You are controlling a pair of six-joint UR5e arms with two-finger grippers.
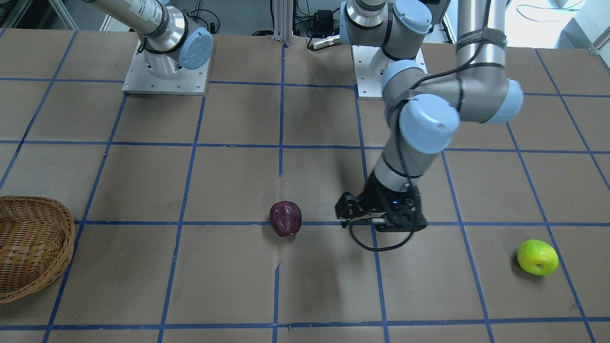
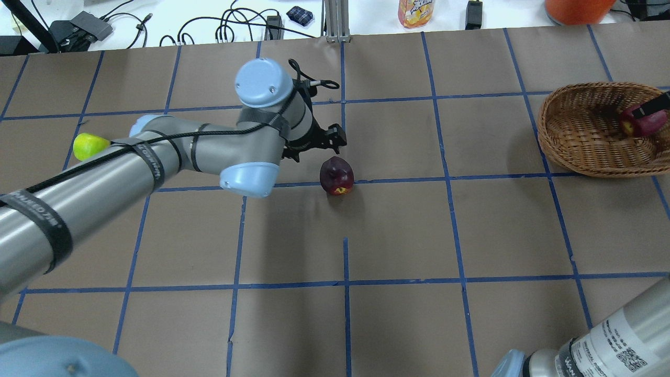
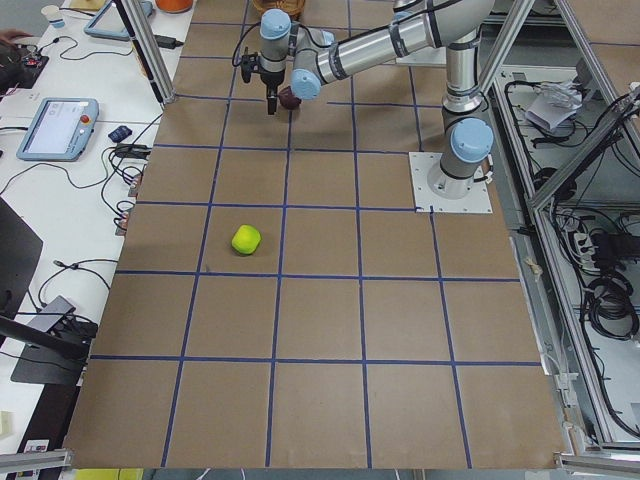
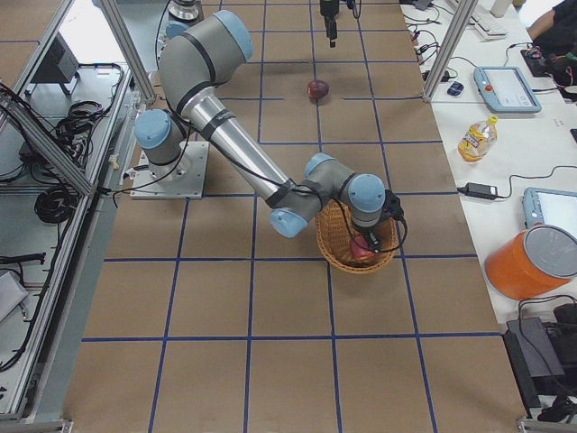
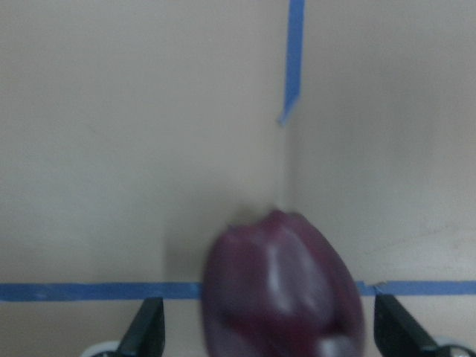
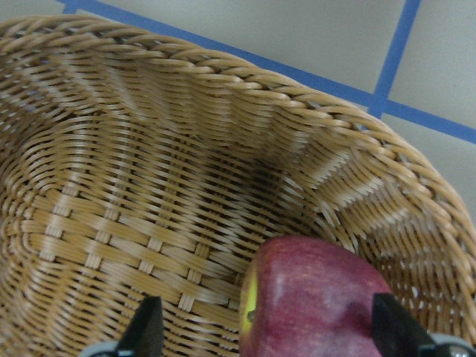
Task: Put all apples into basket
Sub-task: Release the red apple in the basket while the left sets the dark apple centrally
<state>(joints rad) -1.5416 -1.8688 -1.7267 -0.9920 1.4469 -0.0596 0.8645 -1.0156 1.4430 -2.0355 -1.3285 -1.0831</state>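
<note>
The dark maroon apple sits on a blue tape line mid-table; it also shows in the overhead view. My left gripper is open and well above the table beside it; in the blurred left wrist view the apple fills the space between the two fingertips. The red apple lies in the wicker basket. My right gripper is open around it, and the left fingertip stands clear of it. The yellow-green apple lies alone far on my left.
The table is brown paper with a blue tape grid. A bottle, cables and an orange container stand past the far edge. The arm bases are bolted at my side.
</note>
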